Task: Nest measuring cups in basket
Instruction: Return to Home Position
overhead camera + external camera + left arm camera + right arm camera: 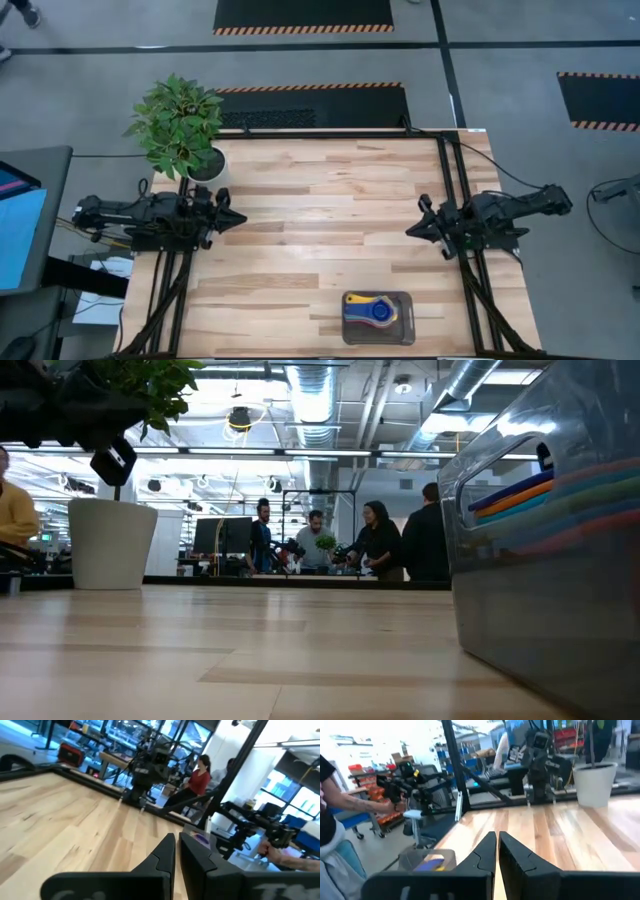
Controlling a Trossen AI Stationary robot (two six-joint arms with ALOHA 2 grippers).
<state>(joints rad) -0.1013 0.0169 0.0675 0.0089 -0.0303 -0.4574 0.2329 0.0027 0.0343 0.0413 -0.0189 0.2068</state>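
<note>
Two dark robot arms lie folded low and level at opposite sides, pointing inward toward each other and well apart. The left arm [140,215] stretches from its base toward the middle, with the left gripper [236,218] at its tip, both fingers [167,850] pressed together side by side and holding nothing. The right arm [505,212] mirrors it, reaching toward the middle, and the right gripper [413,231] has its two dark fingers [487,851] slightly open with nothing between them
</note>
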